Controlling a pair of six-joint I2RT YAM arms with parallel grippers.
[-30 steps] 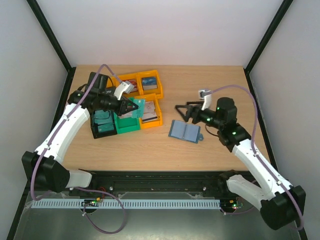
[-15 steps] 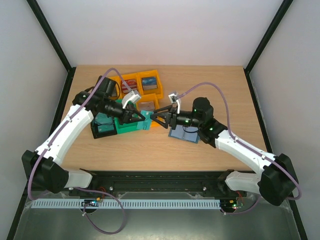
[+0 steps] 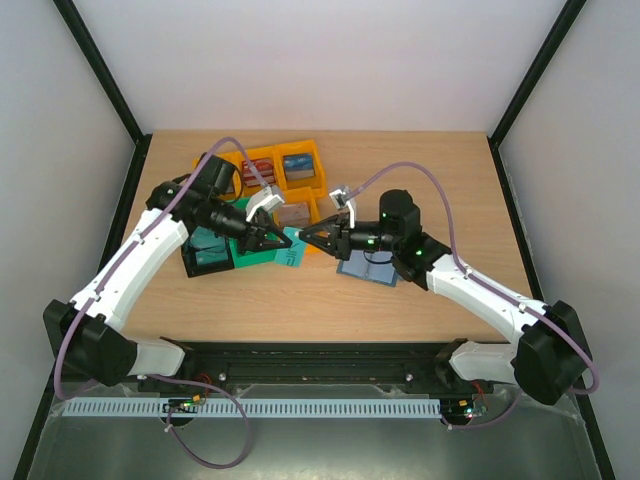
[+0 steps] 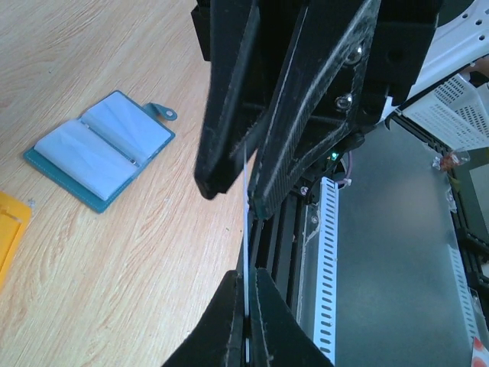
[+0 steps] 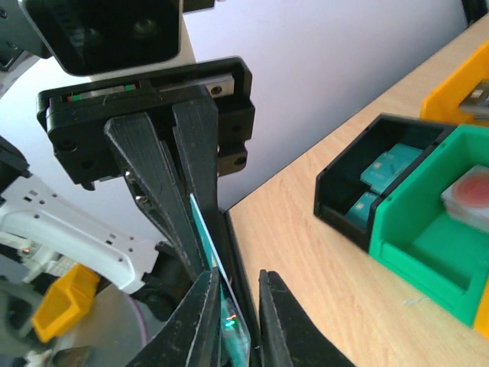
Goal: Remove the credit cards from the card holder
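1. A second ago the right gripper [image 3: 308,234] stood wide open over on the right. It has since swung left to meet the left gripper [image 3: 272,241] above the middle of the surface [image 3: 430,180], and its fingers have narrowed around the free end of a teal credit card [image 3: 291,250].
2. The left gripper is closed, pinching that card edge-on. The right gripper's fingers flank the card closely, but I cannot tell whether they clamp it yet.
3. This looks like a mid-air handover, so this card is already out of the holder and probably headed for a bin.
4. The card holder [image 3: 365,268] lies open on the surface right of centre, partly under the right arm, with no card showing in its pale sleeves.
5. Counted: two grippers, one card in the air, one card holder, one green bin [image 3: 255,257], one black bin [image 3: 205,255], and at least two orange bins [image 3: 300,165].
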